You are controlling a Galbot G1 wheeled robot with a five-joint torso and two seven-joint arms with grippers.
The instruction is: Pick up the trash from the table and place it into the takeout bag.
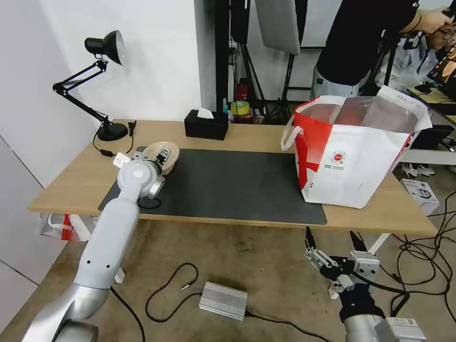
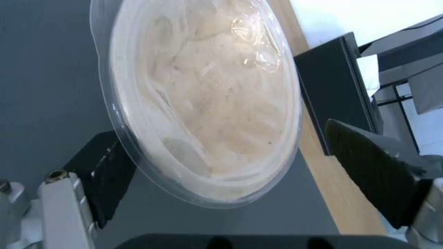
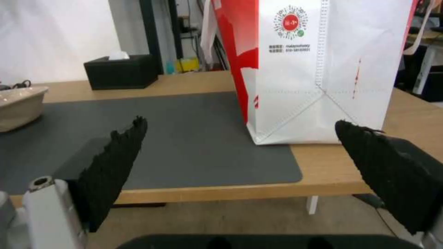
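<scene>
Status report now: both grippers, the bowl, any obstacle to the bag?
Left gripper open, fingers astride the beige paper bowl. Right gripper open, low before the table. Takeout bag upright, mat path unobstructed.

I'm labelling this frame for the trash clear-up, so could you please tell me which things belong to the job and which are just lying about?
Part of the job:
- beige paper bowl, between the open fingers of the left gripper
- takeout bag, standing on the table
- right gripper, open, below the table edge

Just lying about:
- black tissue box
- desk lamp
- dark grey mat
</scene>
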